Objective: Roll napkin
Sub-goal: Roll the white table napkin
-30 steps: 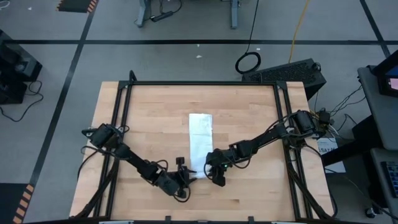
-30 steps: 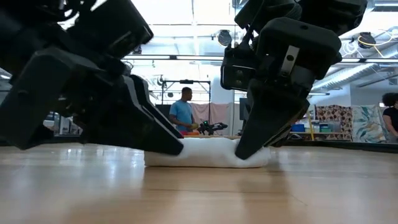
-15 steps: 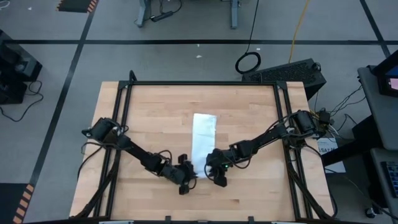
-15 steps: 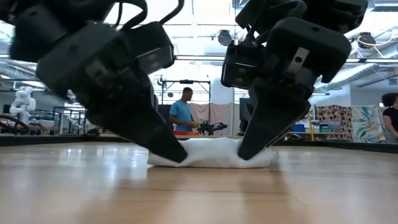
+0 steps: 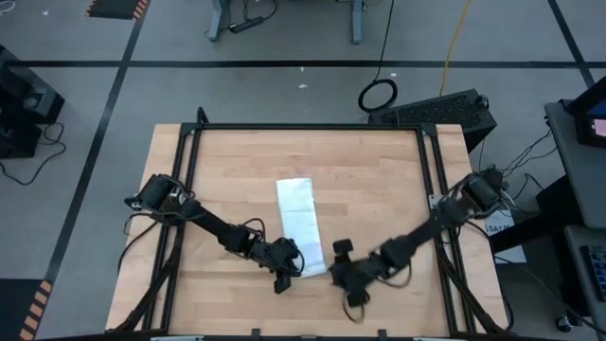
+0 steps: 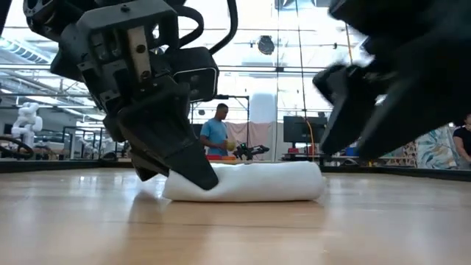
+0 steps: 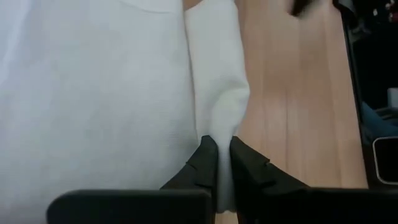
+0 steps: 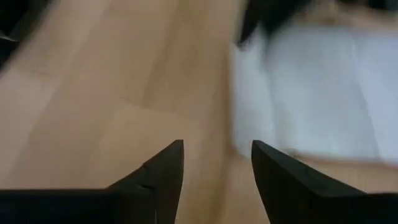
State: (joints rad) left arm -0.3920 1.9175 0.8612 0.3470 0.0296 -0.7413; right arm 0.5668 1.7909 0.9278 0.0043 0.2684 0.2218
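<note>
The thin white cloth napkin (image 5: 301,225) lies long and mostly flat mid-table, barely rolled, its near corner pinched by the left gripper (image 5: 287,264) while the right gripper (image 5: 343,281) waits spread apart.

My right gripper (image 8: 216,165): two dark wedge-shaped fingers (image 8: 163,171) standing apart, bare wood showing in the gap between them, nothing held. Below and ahead, the pale wooden plank tabletop (image 8: 118,106). Beyond my fingertips lies the white soft cloth napkin (image 8: 311,93), flat, its near edge close to the tips but not touching them. A dark blurred shape (image 8: 264,15) sits at the napkin's far corner; can't tell what it is.
</note>
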